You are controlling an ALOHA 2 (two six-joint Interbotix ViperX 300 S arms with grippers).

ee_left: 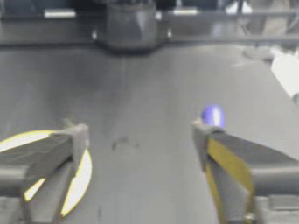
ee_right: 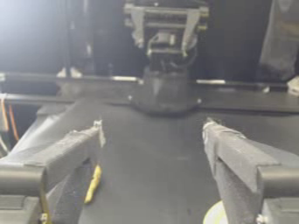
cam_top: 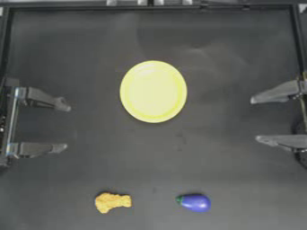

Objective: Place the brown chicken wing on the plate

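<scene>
From above, the plate (cam_top: 153, 91) lies flat near the middle of the dark matte table (cam_top: 228, 54), a smooth, glossy bright yellow disc with a slightly raised rim and nothing on it. Well apart from it, near the table's front edge, sits the brown chicken wing (cam_top: 112, 201), a small lumpy golden-orange piece with a rough, crumbed surface and an irregular outline. Beside the wing, with a gap between them, lies a purple eggplant (cam_top: 195, 202), rounded and shiny, its small green stem end turned toward the wing. The left gripper (cam_top: 64, 127) is drawn back at the left side of the table, its two grey tapered jaws spread wide and holding nothing; the right gripper (cam_top: 256, 119) sits likewise at the right side, jaws wide apart and empty. In the left wrist view, the left gripper (ee_left: 140, 135) shows its blocky dark jaws far apart, one with a yellow stripe along its edge; the yellow plate (ee_left: 81, 179) shows as a curved sliver partly hidden behind one jaw, and the eggplant (ee_left: 212, 115) appears as a small glossy purple blob just past the tip of the other. In the right wrist view, the right gripper (ee_right: 153, 131) also stands wide, its jaws rough and grey; a pale yellow edge of the plate (ee_right: 215, 215) peeks out beside one jaw, and the other arm's base (ee_right: 165, 94) stands across the table
</scene>
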